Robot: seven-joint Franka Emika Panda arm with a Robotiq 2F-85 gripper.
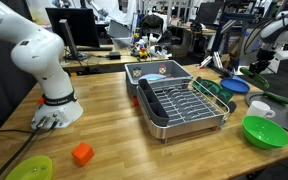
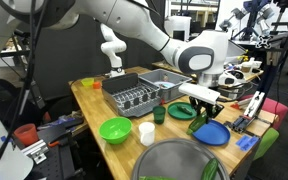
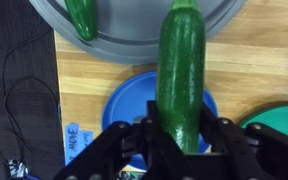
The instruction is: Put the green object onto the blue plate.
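Gripper [image 3: 182, 135] at bottom of wrist view, jaws clamped on the green object [image 3: 182, 70], one finger each side of its lower part. Object is dark green, elongated, looks like a zucchini or cucumber. Long axis runs from the jaws straight up the frame, far end pointing at the grey round tray [image 3: 134, 45]. Near end hidden behind the fingers.

Handling guess: firm, smooth, a bit slick skin, moderate weight, not fragile. The hold seems to sit toward one end, so the free length could lever or swing. A mid-body pinch across the narrow width would be steadier. Once released it may roll, since it is round in section.

Blue plate [image 3: 124, 100] lies directly under the object, which is held in the air above it, not resting. Same in an exterior view: gripper [image 2: 199, 100] just above the plate [image 2: 212, 133]; object clearly tilted there.

Further out: second green item [image 3: 81, 18] in the grey tray, green plate [image 3: 284, 120] at right edge
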